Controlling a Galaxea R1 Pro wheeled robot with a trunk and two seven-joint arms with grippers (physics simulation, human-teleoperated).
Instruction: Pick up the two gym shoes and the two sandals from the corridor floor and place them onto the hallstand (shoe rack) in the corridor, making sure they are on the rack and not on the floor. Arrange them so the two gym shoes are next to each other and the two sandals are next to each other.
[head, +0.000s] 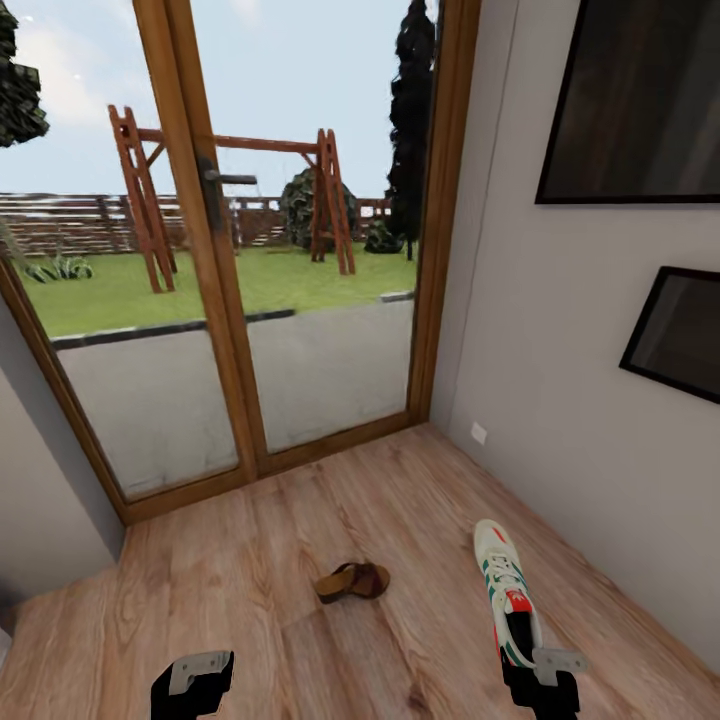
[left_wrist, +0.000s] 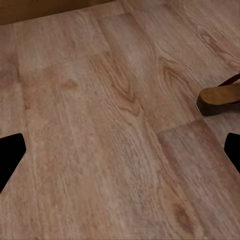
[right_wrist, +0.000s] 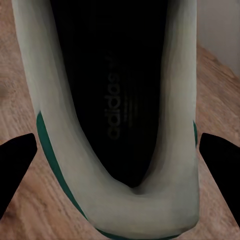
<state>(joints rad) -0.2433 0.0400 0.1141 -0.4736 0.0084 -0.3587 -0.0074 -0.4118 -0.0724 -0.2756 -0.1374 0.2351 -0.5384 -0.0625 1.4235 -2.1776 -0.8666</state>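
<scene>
Two pieces of footwear show in the head view: one gym shoe (head: 508, 592) held up in the right gripper at the lower right of the frame, its toe pointing up the picture toward the glazed wooden door (head: 230, 300), and one sandal (head: 352, 581) on the corridor floor near the lower middle, well apart from the shoe. The right gripper (head: 541, 680) sits at the bottom right edge, at the heel end of the gym shoe and overlapping it in the picture; the left gripper (head: 193, 684) sits at the bottom left over bare planks, apart from the sandal. The head view gives the layout but not the finger spread. The right wrist view supplies that: the shoe's dark inside (right_wrist: 117, 90) with faint lettering on the insole and its cream heel collar (right_wrist: 150, 205) with a teal edge lie close beneath the camera, and the two black fingertips (right_wrist: 15, 170) stand wide apart at the frame's side edges, one on each side of the heel, with no real gap between each tip and the shoe, so the claw is closed on the heel and holds the gym shoe. The left wrist view shows wood-grain floor (left_wrist: 110, 130) with the brown heel end of the sandal (left_wrist: 220, 97) at the right edge of the frame; its fingertips (left_wrist: 10, 155) are likewise far apart at the frame's edges, open and empty. A grey wall (head: 560, 380) with two dark framed pictures (head: 640, 100) fills the upper right of the head view.
</scene>
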